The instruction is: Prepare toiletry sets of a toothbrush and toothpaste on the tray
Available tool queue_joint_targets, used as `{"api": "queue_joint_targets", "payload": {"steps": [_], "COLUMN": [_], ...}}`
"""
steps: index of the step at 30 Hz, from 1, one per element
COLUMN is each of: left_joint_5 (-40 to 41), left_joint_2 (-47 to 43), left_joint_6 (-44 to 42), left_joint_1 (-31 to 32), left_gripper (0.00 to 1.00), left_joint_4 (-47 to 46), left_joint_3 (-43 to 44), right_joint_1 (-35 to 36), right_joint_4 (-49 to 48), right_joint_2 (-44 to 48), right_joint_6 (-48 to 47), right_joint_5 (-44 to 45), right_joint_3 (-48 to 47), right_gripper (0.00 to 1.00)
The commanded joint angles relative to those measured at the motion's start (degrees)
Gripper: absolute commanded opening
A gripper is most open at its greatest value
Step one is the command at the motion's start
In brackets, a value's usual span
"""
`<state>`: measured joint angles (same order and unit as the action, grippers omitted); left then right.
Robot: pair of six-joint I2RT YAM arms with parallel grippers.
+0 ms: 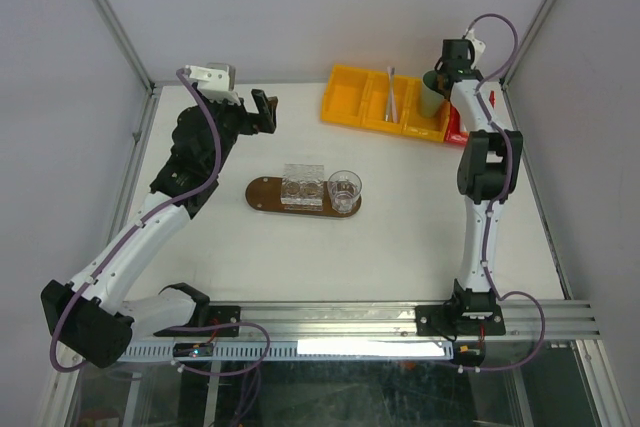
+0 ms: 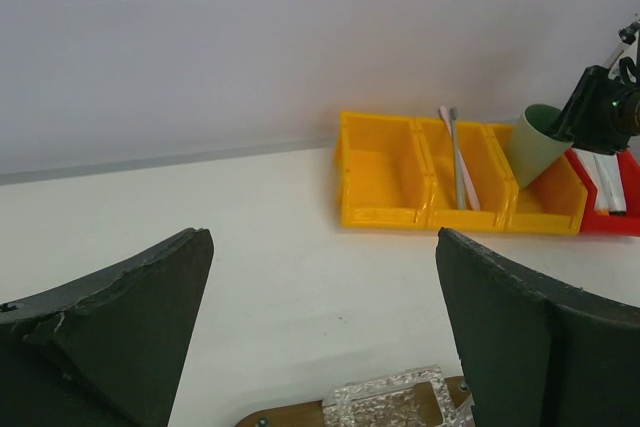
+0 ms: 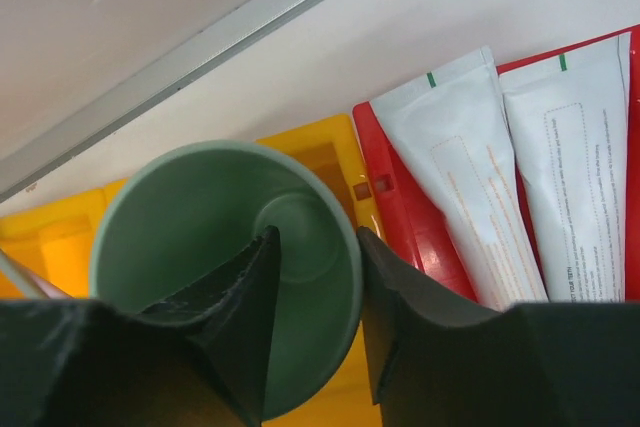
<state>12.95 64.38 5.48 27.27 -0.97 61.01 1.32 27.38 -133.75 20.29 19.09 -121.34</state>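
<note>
Located two white toothpaste tubes [image 3: 470, 177] lying side by side in the red bin [image 3: 395, 212] at the far right of the counter, flat crimped ends toward the back wall, each with a small green mark at the crimp and faint orange print on the face. Located the slim pale toothbrushes [image 2: 458, 157] leaning in the middle compartment of the yellow bin [image 2: 380, 172], upper ends standing above its rim. Found neither on the tray [image 1: 262, 194], a dark-brown oval board at mid-counter carrying only a clear rectangular box and a clear glass. Judged the tubes light, soft-bodied and smooth-skinned, liable to dent or slip under a hard squeeze; best taken across the width, close to the stiffer crimp. Judged the brushes light, stiff and thin, apt to roll or pivot; best taken across the handle near mid-length. Observed the right gripper [image 3: 318, 247] at the mint-green cup [image 3: 180, 217] in the yellow bin's end compartment, jaws partway apart astride the cup wall, one finger inside and one outside, with a gap at the inner finger, so no clamp confirmed. Observed the left gripper [image 2: 322, 247] hovering above the counter near the tray, jaws wide apart, holding nothing.
</note>
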Motion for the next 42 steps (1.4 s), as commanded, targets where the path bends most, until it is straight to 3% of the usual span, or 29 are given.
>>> {"api": "queue_joint_targets", "payload": {"steps": [1, 14, 23, 28, 35, 42], "left_joint_5": [-0.97, -1.61, -2.09, -2.69, -6.56, -14.69], "left_joint_2": [-0.31, -0.92, -1.22, -1.45, -1.28, 0.94], "left_joint_6": [0.24, 0.59, 0.92, 1.6, 4.24, 8.43], "left_joint_1": [-0.46, -0.46, -0.46, -0.46, -0.46, -0.46], "left_gripper": [0.99, 0.99, 0.99, 0.99, 0.99, 0.99], "left_joint_4": [-2.35, -2.12, -1.84, -1.5, -0.12, 5.17], "left_joint_3": [0.82, 1.03, 1.2, 1.32, 2.42, 8.05], "right_joint_1": [-0.22, -0.18, 0.19, 1.92, 6.8, 11.7], "right_joint_4": [0.33, 4.58, 8.12, 9.25, 7.25, 8.37], "right_joint_2": [0.34, 6.09, 14.46, 24.51, 40.24, 57.7], "right_joint_6": [0.63, -0.37, -0.63, -0.65, -0.51, -4.31], "right_joint_5": [0.93, 0.55, -2.54, -4.25, -9.69, -9.64], "right_joint_3": [-4.53, -5.43, -4.83, 2.36, 19.73, 37.11], "right_gripper": [0.36, 0.08, 0.04, 0.03, 0.03, 0.03]}}
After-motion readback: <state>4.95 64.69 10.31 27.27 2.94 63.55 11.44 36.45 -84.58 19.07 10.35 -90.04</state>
